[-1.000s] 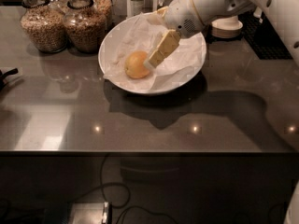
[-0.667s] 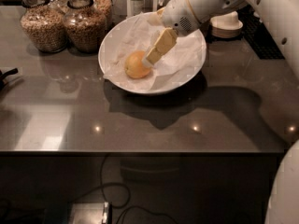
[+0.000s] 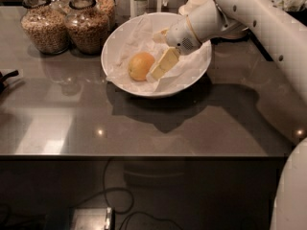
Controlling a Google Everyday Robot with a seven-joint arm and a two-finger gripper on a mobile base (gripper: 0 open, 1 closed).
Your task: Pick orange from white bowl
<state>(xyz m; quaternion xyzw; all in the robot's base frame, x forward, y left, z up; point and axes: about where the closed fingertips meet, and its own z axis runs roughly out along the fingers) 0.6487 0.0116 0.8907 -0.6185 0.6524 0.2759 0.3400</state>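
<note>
fig. working view over the counter (image 3: 144, 123). the orange (image 3: 141, 66) lies inside the white bowl (image 3: 109, 51), left of centre, on the crumpled paper lining (image 3: 184, 73). my pincer (image 3: 162, 64) is down in the bowl just beside the fruit, on its right, touching it or very nearly so. i cannot tell from here whether it is open, closed or around anything.

handling, as i judge it: the orange should be firm with a little give, of moderate weight, and not fragile under a sensible squeeze. its dimpled skin ought to offer fair friction. being round, it will likely roll away if pushed from one side only. the loose paper beneath gives it no steady seat and could get caught in the grip.

where to hold: across the widest part, with contact on two opposite sides at mid-height, clear of the paper folds. two glass jars (image 3: 88, 25) of grain stand near the bowl's far left rim, out of the way.
</note>
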